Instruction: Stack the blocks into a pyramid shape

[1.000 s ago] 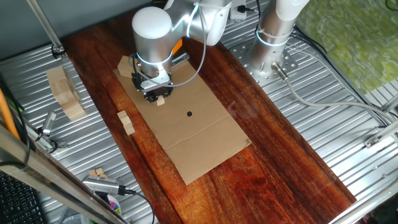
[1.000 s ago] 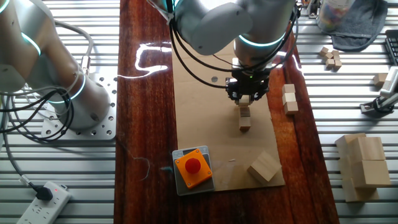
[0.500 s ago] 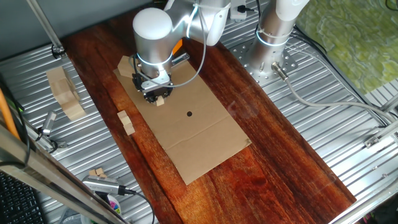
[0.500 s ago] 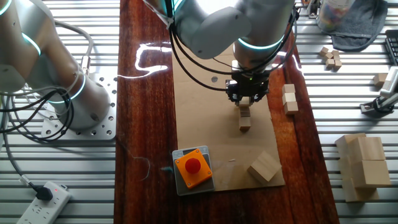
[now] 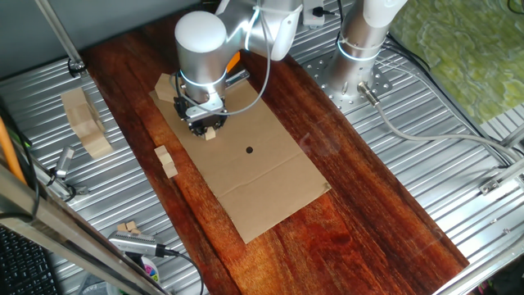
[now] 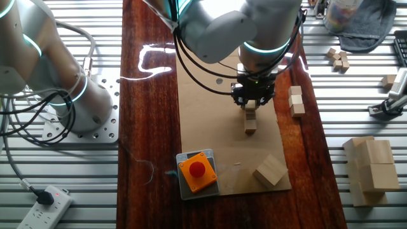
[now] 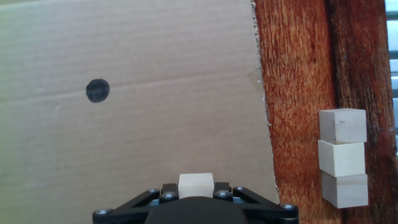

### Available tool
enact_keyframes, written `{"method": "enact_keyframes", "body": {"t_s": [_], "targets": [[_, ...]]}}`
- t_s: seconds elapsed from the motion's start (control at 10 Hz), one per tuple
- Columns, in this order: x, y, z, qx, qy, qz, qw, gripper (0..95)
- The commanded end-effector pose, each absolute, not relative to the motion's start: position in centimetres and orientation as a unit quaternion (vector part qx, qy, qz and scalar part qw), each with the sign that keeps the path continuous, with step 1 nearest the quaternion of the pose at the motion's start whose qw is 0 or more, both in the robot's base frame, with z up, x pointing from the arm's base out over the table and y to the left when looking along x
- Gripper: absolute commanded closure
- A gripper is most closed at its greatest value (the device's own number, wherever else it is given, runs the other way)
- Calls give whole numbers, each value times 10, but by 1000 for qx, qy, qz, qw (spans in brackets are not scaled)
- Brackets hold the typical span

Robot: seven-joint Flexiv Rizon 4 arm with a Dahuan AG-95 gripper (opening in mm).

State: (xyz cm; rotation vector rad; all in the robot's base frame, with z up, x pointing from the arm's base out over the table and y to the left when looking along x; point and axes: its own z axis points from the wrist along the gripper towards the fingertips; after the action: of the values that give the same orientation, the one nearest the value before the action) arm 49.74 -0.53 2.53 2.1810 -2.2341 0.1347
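Fixed and hand views of the stacking work. The claw (image 6: 252, 100) hangs low over a cardboard sheet (image 5: 262, 168) that lies on the dark wooden surface (image 5: 360, 205). In the hand view a single pale block (image 7: 196, 185) sits between the claw's black finger bases, at the bottom edge of the picture; the fingertips themselves are out of sight, so whether the claw pinches this block or merely stands over it cannot be told.

In the other fixed view, two more blocks (image 6: 250, 121) lie on the cardboard directly below the claw in the picture, one just under the fingers and the next touching it, farther from the claw. In one fixed view only one small block (image 5: 210, 133) shows at the claw's lower edge.

A row of three blocks (image 7: 341, 157) lies touching end to end on the bare wood, off the cardboard's edge, to the right of the claw in the hand view; the same row (image 6: 296, 100) appears right of the claw in the other fixed view.

A black dot (image 7: 97, 90) is marked on the cardboard, ahead and left of the claw in the hand view. An orange button box (image 6: 196, 172) and a larger faceted wood chunk (image 6: 271, 170) rest at the cardboard's near end, well apart from the claw.
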Motion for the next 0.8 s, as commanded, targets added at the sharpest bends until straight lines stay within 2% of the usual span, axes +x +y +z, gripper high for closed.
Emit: {"method": "enact_keyframes", "body": {"t_s": [0.1, 0.8], "targets": [[499, -6, 22, 698, -715, 43, 6, 950], [500, -6, 20, 704, -709, 42, 5, 950]]}}
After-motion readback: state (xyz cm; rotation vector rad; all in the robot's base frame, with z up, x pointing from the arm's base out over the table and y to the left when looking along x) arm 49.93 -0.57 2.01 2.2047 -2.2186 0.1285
